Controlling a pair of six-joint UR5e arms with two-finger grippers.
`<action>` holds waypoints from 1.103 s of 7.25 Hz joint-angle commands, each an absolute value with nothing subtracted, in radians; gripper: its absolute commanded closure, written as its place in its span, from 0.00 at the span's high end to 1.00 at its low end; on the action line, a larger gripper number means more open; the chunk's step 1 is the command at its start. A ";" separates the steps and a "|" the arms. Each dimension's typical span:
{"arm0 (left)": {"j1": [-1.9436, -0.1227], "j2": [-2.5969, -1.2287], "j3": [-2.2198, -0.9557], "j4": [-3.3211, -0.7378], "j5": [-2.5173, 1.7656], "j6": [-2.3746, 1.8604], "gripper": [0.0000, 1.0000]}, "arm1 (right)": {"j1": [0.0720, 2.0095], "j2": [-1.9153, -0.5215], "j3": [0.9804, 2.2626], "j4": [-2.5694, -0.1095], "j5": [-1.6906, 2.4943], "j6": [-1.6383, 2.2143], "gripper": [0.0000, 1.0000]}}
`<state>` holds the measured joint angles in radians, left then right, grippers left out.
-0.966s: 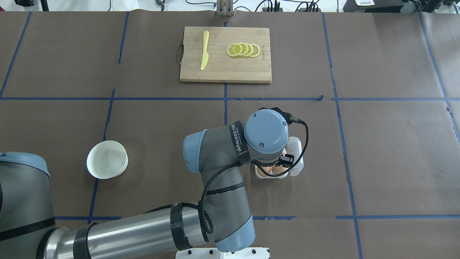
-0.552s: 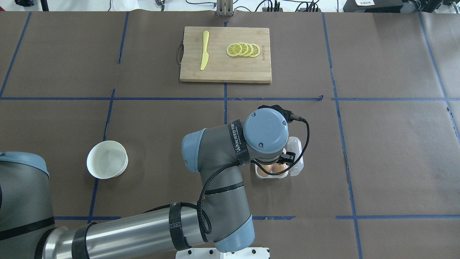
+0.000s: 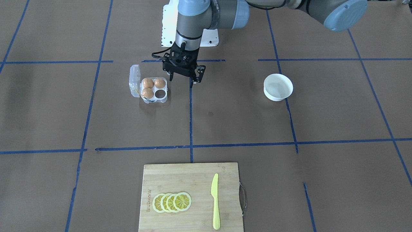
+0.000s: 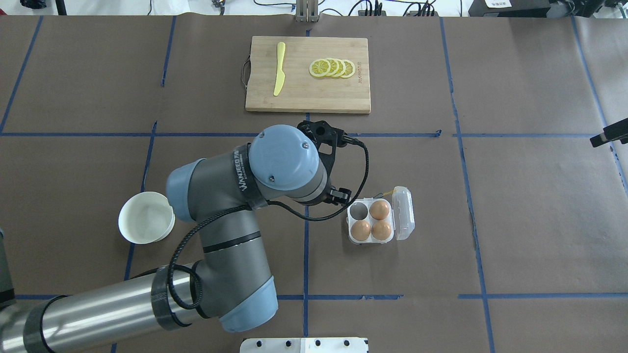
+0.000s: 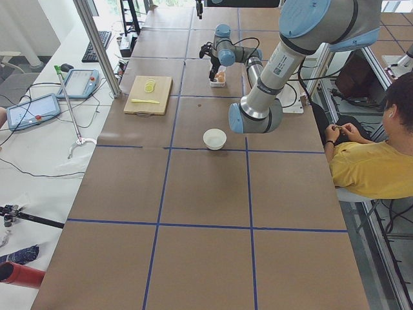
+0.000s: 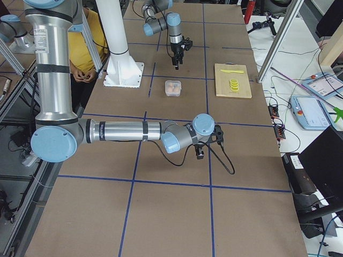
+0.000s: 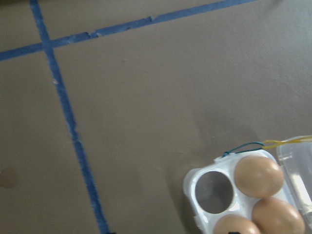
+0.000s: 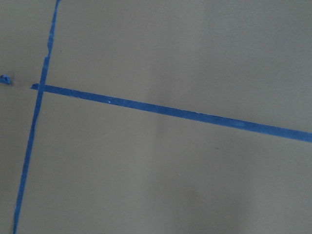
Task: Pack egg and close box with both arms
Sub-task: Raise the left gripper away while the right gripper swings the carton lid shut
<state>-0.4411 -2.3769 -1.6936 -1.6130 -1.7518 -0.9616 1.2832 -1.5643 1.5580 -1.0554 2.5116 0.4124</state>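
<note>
Left arm (image 4: 235, 206): reaches over the table's (image 4: 539, 220) middle.
Left gripper (image 3: 182, 80): fingers spread, empty, just beside the box (image 4: 403, 215) (on the bowl's (image 3: 278, 85) side).
Right gripper (image 6: 200, 154): too small to judge its width.
Box: lid swung back.
Eggs (image 4: 379, 210): three in its cells.

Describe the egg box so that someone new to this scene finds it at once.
On the brown table, look from the wooden board toward the robot, just right of the centre tape line in the overhead view. The box is a small clear carton, lid open; unlike the white bowl, it holds three brown eggs and one empty cell.
</note>
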 commanded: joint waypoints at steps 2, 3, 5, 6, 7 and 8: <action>-0.581 -2.195 -1.890 -1.585 -1.778 -0.792 0.81 | 0.960 -1.551 1.650 -0.697 2.285 1.093 1.00; -0.648 -2.162 -1.891 -1.585 -1.854 -0.719 0.82 | 0.869 -1.552 1.714 -0.696 2.199 1.199 1.00; -0.727 -2.126 -1.891 -1.585 -1.891 -0.617 0.82 | 0.760 -1.536 1.761 -0.698 2.128 1.294 1.00; -0.732 -2.115 -1.890 -1.583 -1.897 -0.611 0.82 | 0.702 -1.502 1.763 -0.704 2.073 1.369 1.00; -0.733 -2.112 -1.888 -1.585 -1.914 -0.611 0.82 | 0.643 -1.482 1.775 -0.706 2.016 1.415 1.00; -0.745 -2.112 -1.885 -1.585 -1.916 -0.609 0.82 | 0.577 -1.480 1.795 -0.709 1.949 1.428 1.00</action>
<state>-0.7339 -2.1150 -1.8881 -1.5842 -1.9082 -0.6127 0.6536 -1.4918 1.7746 -0.7053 2.0247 1.3941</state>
